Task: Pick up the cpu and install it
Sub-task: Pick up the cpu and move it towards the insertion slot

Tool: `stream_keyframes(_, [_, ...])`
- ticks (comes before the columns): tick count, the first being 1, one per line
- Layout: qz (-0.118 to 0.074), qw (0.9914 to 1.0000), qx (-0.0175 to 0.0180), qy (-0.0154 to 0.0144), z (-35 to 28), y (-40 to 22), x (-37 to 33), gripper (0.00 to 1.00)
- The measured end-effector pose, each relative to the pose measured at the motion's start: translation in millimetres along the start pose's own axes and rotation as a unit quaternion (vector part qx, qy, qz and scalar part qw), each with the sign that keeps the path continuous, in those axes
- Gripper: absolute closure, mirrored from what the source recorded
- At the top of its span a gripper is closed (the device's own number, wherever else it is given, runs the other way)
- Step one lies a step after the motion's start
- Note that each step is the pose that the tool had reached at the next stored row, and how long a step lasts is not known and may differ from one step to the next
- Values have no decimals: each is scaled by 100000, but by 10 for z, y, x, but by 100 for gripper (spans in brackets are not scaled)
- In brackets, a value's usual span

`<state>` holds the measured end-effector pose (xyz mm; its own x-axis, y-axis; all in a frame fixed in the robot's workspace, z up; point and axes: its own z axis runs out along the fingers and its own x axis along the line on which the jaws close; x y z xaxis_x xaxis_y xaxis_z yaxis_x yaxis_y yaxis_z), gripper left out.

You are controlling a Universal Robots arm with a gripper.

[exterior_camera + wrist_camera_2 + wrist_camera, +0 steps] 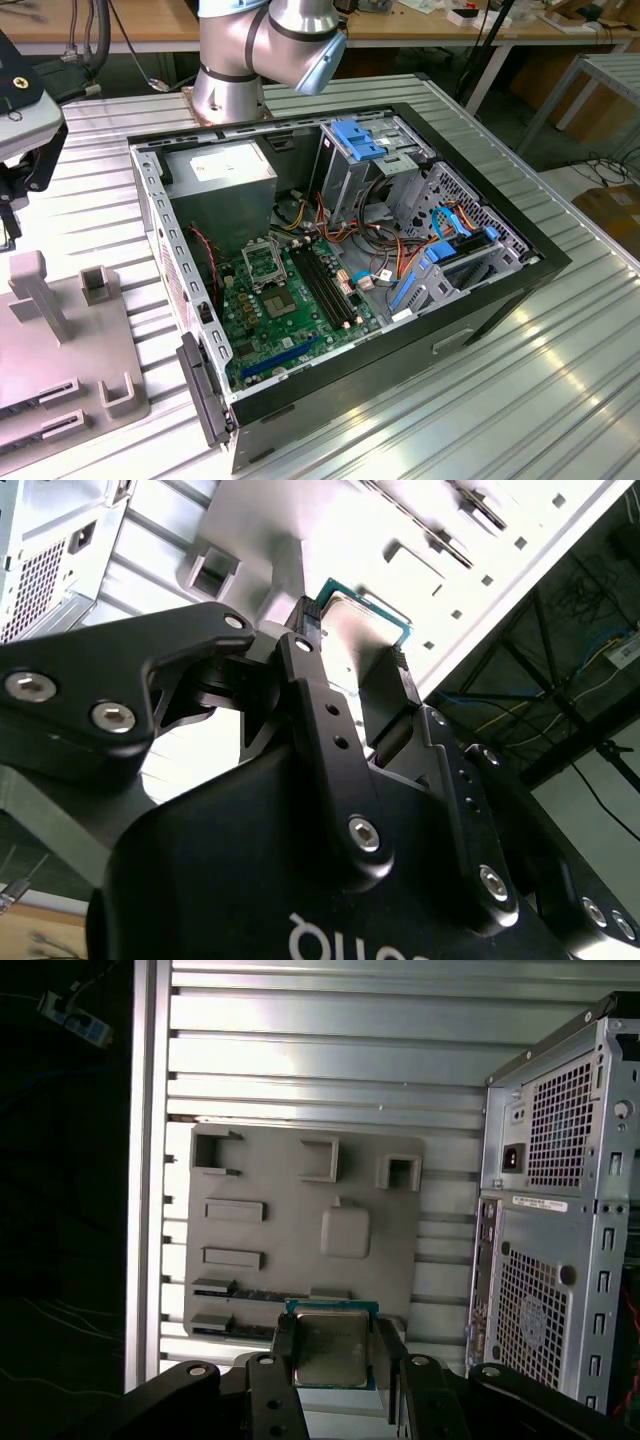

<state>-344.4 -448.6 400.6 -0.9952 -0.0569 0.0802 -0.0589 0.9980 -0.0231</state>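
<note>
So the pincer [332, 1358] was clamped on the cpu [328, 1340], a finger on either edge, holding it up over the grey jig [290, 1210] on the bench [320, 1050]. The pc case [560, 1260] sat right beside that, motherboard [290, 320] facing up.

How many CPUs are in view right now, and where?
1. The cpu is held in the gripper, above the grey fixture plate beside the computer case. Others may be hidden inside the case.
</note>
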Motion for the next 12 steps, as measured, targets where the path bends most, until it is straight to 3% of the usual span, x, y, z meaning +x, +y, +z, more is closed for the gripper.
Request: stream_keyframes(12, [-1, 100000, 3, 2, -7, -6, -99, 59])
